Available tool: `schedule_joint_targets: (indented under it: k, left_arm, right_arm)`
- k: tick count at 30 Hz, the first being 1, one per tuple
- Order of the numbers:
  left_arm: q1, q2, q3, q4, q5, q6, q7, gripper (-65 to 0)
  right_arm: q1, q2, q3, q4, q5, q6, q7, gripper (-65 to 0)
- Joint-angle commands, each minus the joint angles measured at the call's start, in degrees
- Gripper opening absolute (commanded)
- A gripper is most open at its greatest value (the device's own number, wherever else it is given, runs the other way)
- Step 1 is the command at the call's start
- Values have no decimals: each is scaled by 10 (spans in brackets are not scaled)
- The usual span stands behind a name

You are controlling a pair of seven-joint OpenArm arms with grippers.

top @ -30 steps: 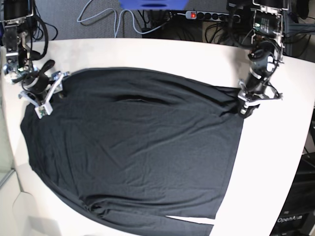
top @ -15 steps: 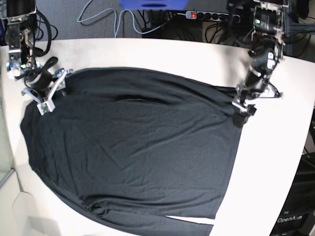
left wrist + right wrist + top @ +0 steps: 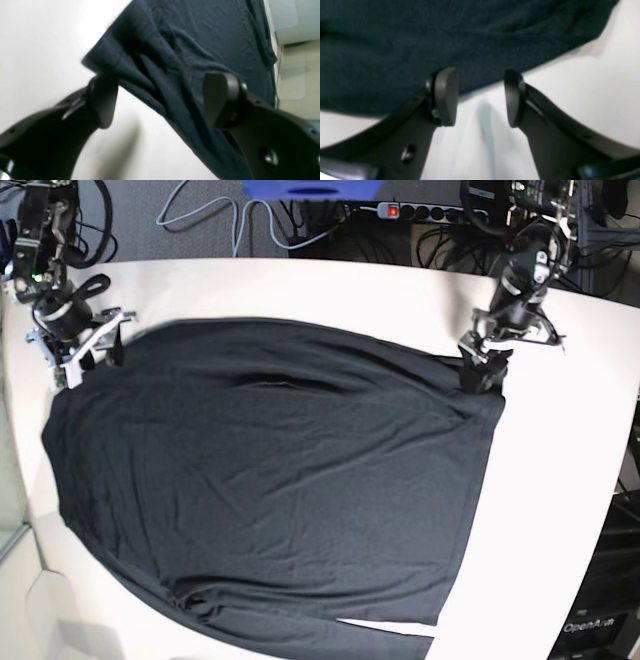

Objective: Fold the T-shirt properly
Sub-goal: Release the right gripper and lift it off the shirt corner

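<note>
The black T-shirt (image 3: 270,480) lies spread flat over most of the white table (image 3: 560,480). My left gripper (image 3: 481,373) hangs over the shirt's far right corner. In the left wrist view its jaws stand wide open (image 3: 160,100), with a bunched fold of the shirt (image 3: 200,37) lying under and between them, ungripped. At the shirt's far left edge sits my right gripper (image 3: 90,355). The right wrist view has it open (image 3: 480,97) with the shirt's edge running between the fingertips, and bare table nearer the camera.
A power strip (image 3: 430,210) and loose cables (image 3: 210,215) lie behind the table's far edge. Bare table runs along the right side and the far side. The shirt's near hem reaches the front edge of the table.
My left gripper has opened and let go of the shirt's right corner, then drawn back toward the far edge. The right gripper has also pulled back, off the shirt's left edge.
</note>
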Motion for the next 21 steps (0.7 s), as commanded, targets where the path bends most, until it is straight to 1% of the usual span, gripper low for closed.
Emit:
schedule_joint_targets:
  k: [1,5,7,11,17,21]
  left_arm:
    - [5,-7,-5,12,0,-8,-8,-143]
    - [11,-4,-8,7,0,-8,-8,-143]
    - [6,-3,-6,-1,0,-8,-9,-143]
    - [0,9,-9,-19,0,-8,-9,-143]
    - [-7,18,-10,-40,0,-8,-13,-143]
    - [-28,31,-10,-74,-1,-8,-12,-143]
  right_arm:
    - [0,2,9,14,6,14,14,-348]
    - [-1,-33,32,11,2,70,8,-350]
    - [-2,-44,41,5,1,84,8,-351]
    - [-12,-46,41,1,1,85,10,-354]
    - [-25,-48,41,-7,6,86,13,-355]
    - [-30,-66,42,-13,6,88,15,-355]
